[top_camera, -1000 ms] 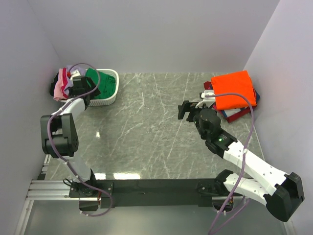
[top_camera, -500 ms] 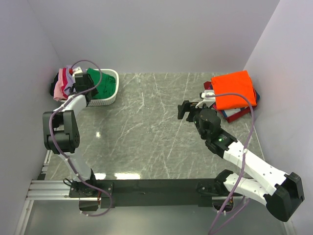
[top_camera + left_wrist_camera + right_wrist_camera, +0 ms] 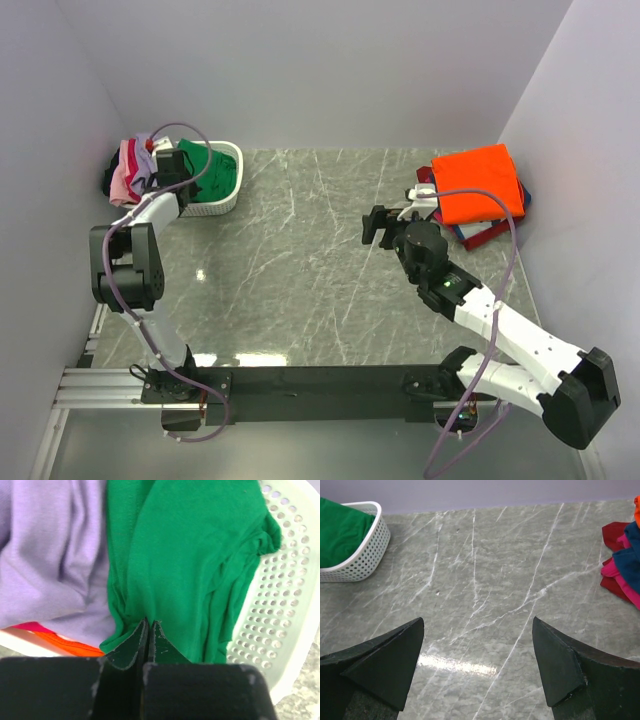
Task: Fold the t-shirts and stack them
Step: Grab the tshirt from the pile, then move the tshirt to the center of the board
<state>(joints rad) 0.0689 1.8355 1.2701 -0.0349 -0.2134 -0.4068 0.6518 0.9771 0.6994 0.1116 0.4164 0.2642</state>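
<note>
Two grippers, two stances: your left gripper [image 3: 148, 625] is pinched tight on a fold of the green t-shirt [image 3: 190, 555], which lies in the white basket [image 3: 280, 605] at the tabletop's [image 3: 485, 580] far left corner, beside a lavender t-shirt [image 3: 50, 555]. Your right gripper [image 3: 477, 622] hangs wide open over mid-table, holding nothing. An orange t-shirt [image 3: 480, 180] lies folded at the far right edge.

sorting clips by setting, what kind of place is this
Likely a robot lab test cell. Plain walls box in a marble-patterned table, the left arm and right arm are bolted to a metal rail at its near edge, and a white basket with a green t-shirt faces a folded stack.
</note>
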